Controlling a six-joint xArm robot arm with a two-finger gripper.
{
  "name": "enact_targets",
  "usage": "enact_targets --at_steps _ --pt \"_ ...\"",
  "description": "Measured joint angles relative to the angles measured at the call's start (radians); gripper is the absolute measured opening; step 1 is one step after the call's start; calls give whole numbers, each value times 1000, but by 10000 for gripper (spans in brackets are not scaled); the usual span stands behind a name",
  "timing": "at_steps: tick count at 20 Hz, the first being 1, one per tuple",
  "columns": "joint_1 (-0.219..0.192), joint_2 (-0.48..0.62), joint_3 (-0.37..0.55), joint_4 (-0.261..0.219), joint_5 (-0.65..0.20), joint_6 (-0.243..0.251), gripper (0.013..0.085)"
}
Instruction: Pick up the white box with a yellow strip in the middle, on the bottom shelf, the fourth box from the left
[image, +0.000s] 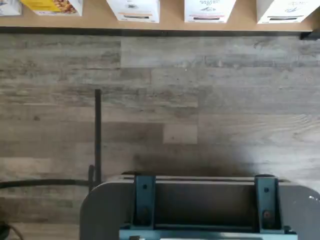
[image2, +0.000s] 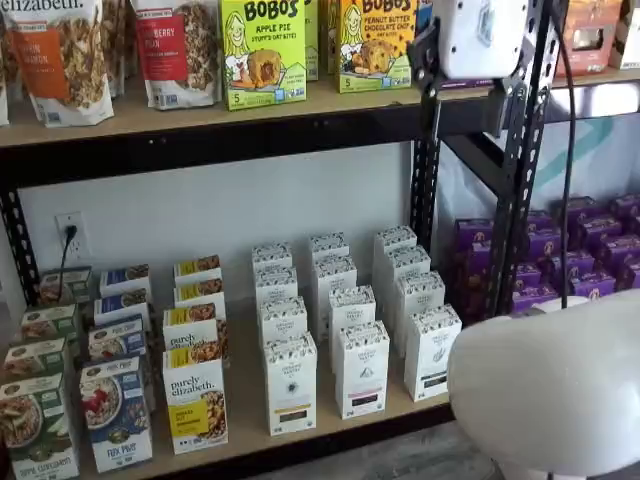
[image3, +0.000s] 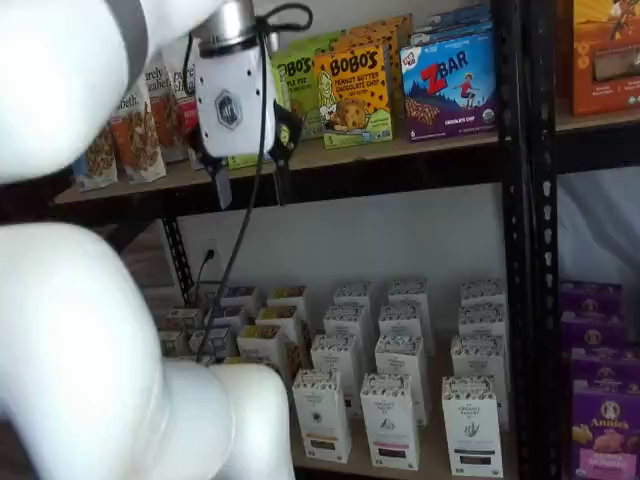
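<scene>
Item: tall narrow white box (image2: 291, 385) with a dark-speckled top edge, small round logo and a yellow-orange strip on its front. It stands upright at the front of its row on the bottom shelf (image2: 330, 428), a long pale wooden board with a black metal front rail. In a shelf view it is also seen as the front carton (image3: 321, 414) of the leftmost white row. In the wrist view only its lower front (image: 133, 10) appears on the board.

Neighbours: a wider white-and-yellow granola box (image2: 196, 402) just beside it on one side; a like white carton with a pink strip (image2: 361, 369) on the other.

Gripper: white body with two black fingers (image3: 247, 178), hanging high, level with the upper shelf, well apart from the white box. A clear gap shows between the fingers, nothing in them. In the other shelf view only the white body (image2: 480, 38) shows.

Wrist view foreground: a dark mount with teal brackets (image: 200, 205) above grey wood-plank floor (image: 210, 100).
</scene>
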Motion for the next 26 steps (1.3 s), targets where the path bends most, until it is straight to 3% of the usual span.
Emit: enact_targets --at_steps 9,14,22,26 --pt "26 6 158 -64 -195 12 850" --pt "27 26 254 -33 -323 13 850" --pt "123 101 393 -11 -552 93 850" --pt "191 168 443 -61 -688 176 850"
